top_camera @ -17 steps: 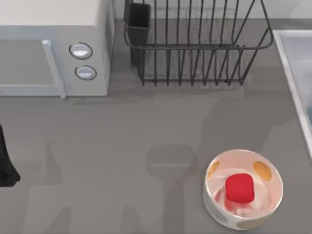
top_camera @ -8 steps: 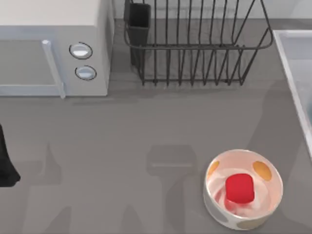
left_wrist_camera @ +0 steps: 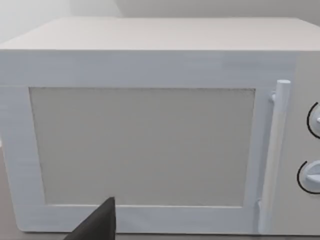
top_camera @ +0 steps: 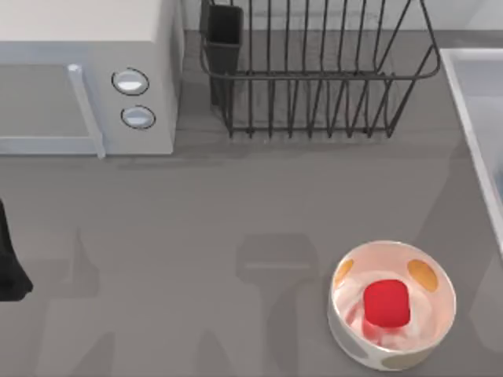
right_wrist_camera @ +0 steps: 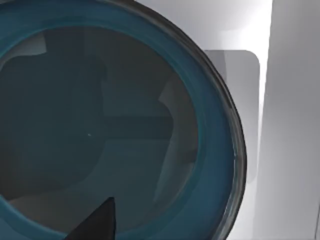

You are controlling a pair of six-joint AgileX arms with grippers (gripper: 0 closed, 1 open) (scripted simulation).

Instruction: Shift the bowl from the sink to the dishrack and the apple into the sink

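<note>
Grey worktop (top_camera: pixel 236 212), matte and bare between the appliances, seen from above with soft arm shadows lying across it. Right wrist view: one dark fingertip (right_wrist_camera: pixel 97 220) of the right gripper juts in at the frame's edge, close over the bowl (right_wrist_camera: pixel 100 125); whether the fingers are spread or pressed together cannot be told. The teal-blue bowl sits inside the sink (right_wrist_camera: pixel 285 125), whose pale floor and raised rim show just beside it; the bowl's hollow faces the camera, near the fingertip. Left wrist view: a dark fingertip (left_wrist_camera: pixel 97 222) of the left gripper, parked at the worktop's left edge, faces the white microwave (left_wrist_camera: pixel 150 125); its state cannot be told either.

Outward from the sink, at the worktop's right edge, the apple (top_camera: pixel 386 303) rests in the white bowl (top_camera: pixel 391 305) with orange spots, near the front right. The dishrack (top_camera: pixel 314 71) stands at the back, wire bars upright, black utensil cup at its left corner, just beside the microwave.

Risks, as judged: the bowl's smooth curved wall could slip from a rim pinch taken too shallow; lifting near the sink rim could clip it and tip the bowl; the rack's bars could catch the bowl on entry.
</note>
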